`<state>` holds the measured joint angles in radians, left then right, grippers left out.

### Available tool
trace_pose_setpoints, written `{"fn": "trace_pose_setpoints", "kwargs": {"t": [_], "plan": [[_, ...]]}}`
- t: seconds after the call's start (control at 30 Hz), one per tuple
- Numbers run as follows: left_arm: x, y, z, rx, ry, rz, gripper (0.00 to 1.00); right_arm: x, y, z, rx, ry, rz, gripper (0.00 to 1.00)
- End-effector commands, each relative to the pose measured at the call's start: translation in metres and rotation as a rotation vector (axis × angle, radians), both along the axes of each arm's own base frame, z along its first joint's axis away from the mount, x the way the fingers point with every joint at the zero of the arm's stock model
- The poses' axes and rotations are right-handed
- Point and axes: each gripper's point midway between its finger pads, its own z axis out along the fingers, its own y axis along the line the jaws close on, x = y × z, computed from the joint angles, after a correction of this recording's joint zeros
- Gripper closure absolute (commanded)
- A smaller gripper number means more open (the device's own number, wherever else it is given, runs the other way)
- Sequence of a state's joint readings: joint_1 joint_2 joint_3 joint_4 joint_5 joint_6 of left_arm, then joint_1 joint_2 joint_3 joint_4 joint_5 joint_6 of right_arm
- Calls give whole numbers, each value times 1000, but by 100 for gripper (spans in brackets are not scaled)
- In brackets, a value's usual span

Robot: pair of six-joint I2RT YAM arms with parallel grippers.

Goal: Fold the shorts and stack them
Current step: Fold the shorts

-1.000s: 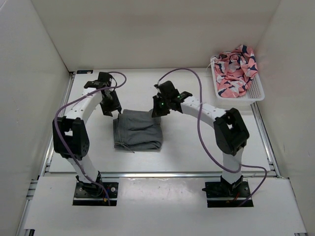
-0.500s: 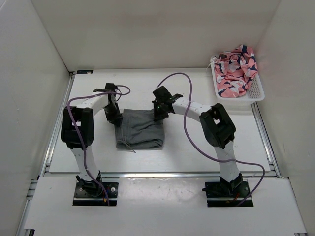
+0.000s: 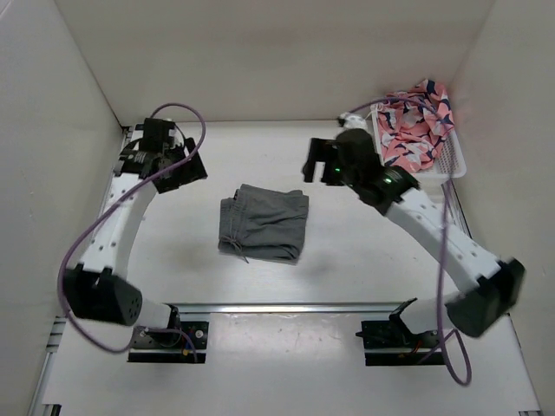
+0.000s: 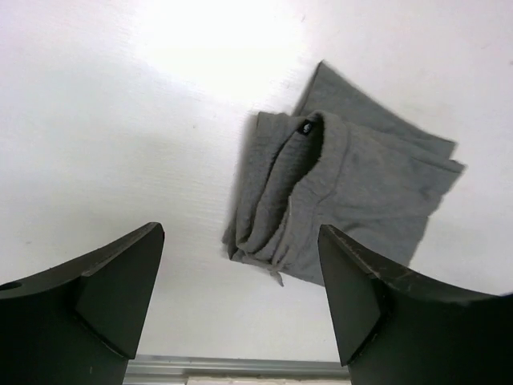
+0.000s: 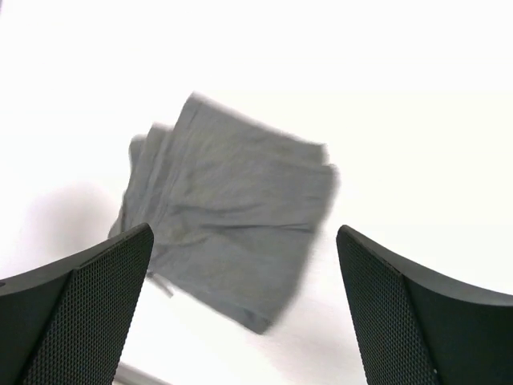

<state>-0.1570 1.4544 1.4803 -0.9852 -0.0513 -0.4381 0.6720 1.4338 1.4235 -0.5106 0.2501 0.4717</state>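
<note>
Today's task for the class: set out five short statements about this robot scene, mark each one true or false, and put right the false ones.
1. The grey shorts lie folded on the table. True.
2. The left arm's fingers grip the shorts. False: they are open, empty and off the cloth.
3. The white basket holds pink patterned cloth. True.
4. The right arm's fingers are shut. False: they are spread wide with nothing between them.
5. The shorts sit inside the basket. False: they lie on the table between the two arms, apart from the basket.
</note>
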Motion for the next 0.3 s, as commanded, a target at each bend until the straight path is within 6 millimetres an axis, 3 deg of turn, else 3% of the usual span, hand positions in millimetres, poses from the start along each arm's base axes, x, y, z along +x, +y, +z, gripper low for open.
{"fn": "trace_pose_setpoints", "kwargs": {"t": [0.0, 0.07, 0.1, 0.2, 0.27], "plan": [[-34, 9, 40, 4, -111, 17, 11, -23, -90, -27, -178, 53, -228, 1], [-44, 14, 52, -4, -172, 51, 11, -43, -128, -46, -263, 84, -315, 1], [-58, 18, 57, -14, -206, 69, 11, -56, -149, -42, -263, 80, -362, 1], [-76, 23, 70, -38, -288, 106, 11, -83, -185, -49, -301, 72, -441, 1], [-84, 28, 64, -32, -287, 132, 11, -98, -202, -49, -300, 58, -480, 1]]}}
